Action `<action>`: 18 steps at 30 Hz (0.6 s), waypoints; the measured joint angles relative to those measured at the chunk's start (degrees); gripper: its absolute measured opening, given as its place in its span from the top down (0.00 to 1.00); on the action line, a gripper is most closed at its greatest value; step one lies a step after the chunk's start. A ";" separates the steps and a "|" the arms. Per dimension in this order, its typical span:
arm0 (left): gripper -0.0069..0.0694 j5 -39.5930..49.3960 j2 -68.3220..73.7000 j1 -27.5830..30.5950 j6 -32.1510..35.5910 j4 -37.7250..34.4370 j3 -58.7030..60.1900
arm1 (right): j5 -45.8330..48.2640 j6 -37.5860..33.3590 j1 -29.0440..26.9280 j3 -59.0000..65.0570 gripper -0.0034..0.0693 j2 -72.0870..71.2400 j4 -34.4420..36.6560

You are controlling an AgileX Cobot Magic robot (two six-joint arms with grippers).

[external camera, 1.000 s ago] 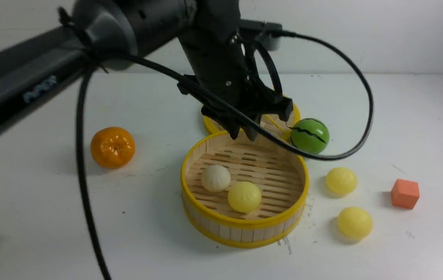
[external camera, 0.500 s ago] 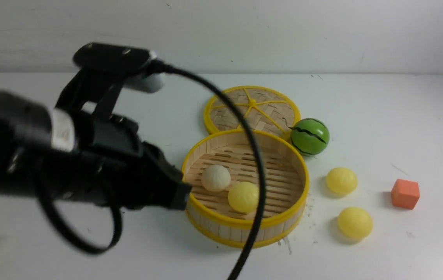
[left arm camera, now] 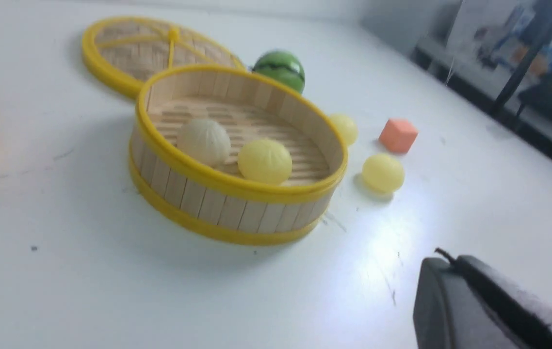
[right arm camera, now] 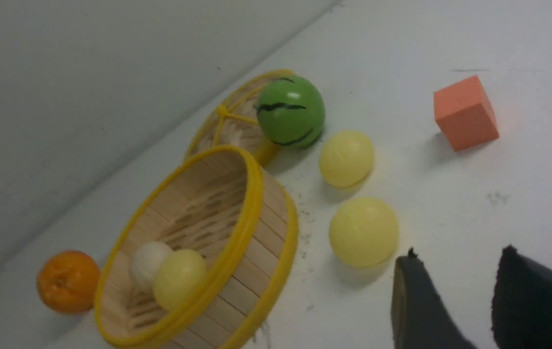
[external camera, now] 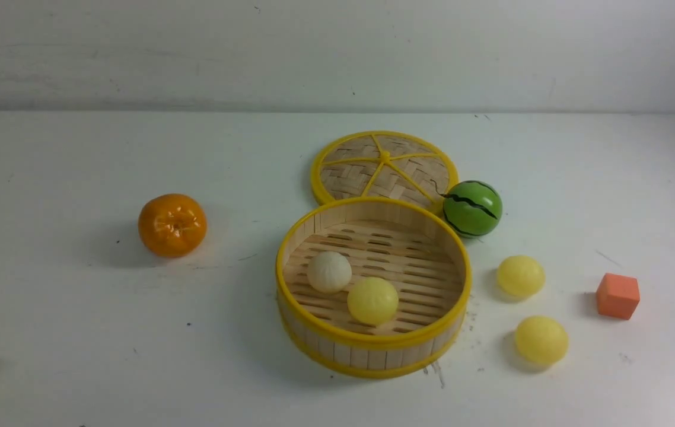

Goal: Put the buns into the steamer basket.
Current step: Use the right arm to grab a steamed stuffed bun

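The left arm has gone from the front view. The round slatted bamboo steamer basket stands mouth-up, holding an off-white bun and a pale yellow bun side by side; a far yellow bun and a near yellow bun lie outside, to its right. Only the wrist views show the left gripper, pressed together, and the right gripper, spread and empty.

Left hand and right hand look dark grey.
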 joint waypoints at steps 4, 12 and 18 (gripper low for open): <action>0.93 -3.02 -3.26 0.00 0.00 -0.04 1.80 | -6.40 1.92 0.00 -0.23 0.62 0.00 3.94; 0.93 2.33 -3.26 0.00 0.00 -0.06 2.31 | 23.73 -8.48 0.00 -23.28 0.62 21.59 2.22; 0.93 4.54 -3.26 0.00 0.00 -0.74 2.31 | 37.76 -22.73 0.00 -40.21 0.62 45.23 0.71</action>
